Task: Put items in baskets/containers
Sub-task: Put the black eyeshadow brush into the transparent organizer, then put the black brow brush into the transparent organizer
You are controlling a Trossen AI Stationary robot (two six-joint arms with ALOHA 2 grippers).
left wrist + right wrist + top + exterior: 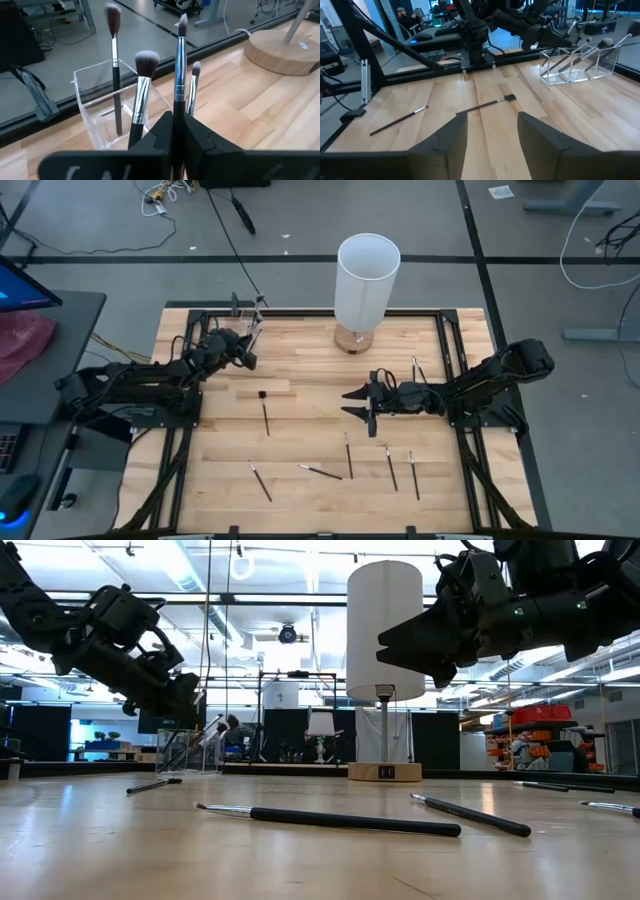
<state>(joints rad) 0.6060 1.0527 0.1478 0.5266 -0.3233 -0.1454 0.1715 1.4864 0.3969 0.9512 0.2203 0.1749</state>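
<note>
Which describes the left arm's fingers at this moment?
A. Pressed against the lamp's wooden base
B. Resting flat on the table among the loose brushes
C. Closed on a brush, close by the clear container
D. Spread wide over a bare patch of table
C: in the left wrist view the left gripper pinches the handle of a brush right beside the clear container, which already holds other brushes.

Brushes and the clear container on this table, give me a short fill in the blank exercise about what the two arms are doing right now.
1. The left gripper is pinching a ____ above the clear container.
2. The right gripper hangs over the table with its fingers ____.
3. In the high view, the loose brush with the square dark head lies ____ the two grippers.
4. The white lamp stands at the table's ____ edge.

Missing words: brush; open; between; far
</note>
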